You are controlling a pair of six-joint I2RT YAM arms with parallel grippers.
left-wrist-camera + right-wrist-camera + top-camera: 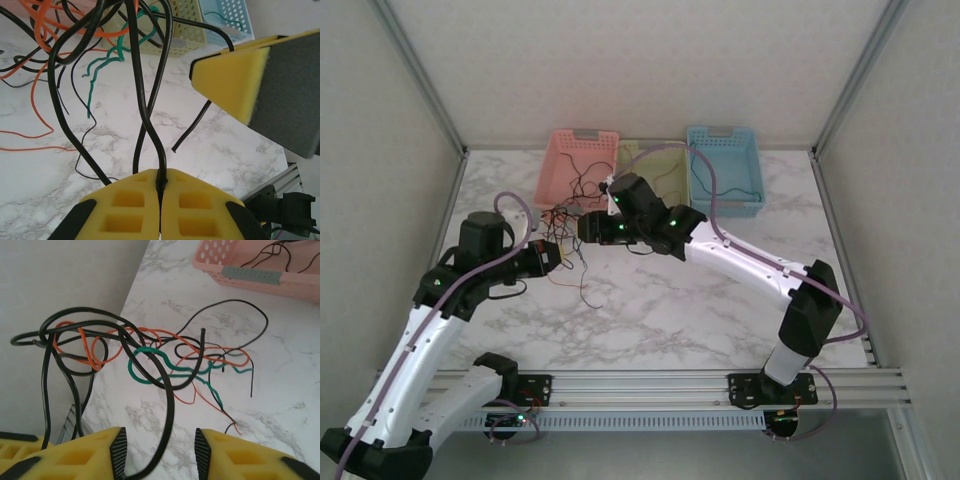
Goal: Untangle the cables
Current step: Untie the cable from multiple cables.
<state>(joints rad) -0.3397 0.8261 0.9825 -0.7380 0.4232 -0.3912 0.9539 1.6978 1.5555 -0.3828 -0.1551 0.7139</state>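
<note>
The cables (570, 245) hang in a tangle of black, orange and teal wires above the marble table in front of the baskets. My left gripper (161, 186) is shut on a thick black cable (142, 100) that rises in a loop from its yellow fingertips. My right gripper (160, 452) stands open just beyond it, and a black cable (170, 405) curves down through the gap between its ribbed pads without being pinched. A teal cable (150, 351) and an orange cable (90, 355) weave through the black loops. In the top view the left gripper (552, 258) and the right gripper (586, 228) are close together at the tangle.
Three baskets stand at the back: pink (560, 170) with thin wires inside, yellow-green (665, 160) and blue (725, 175). White walls close in on the left, right and rear. The right gripper's yellow pad (230, 82) hangs close above the left gripper's fingers.
</note>
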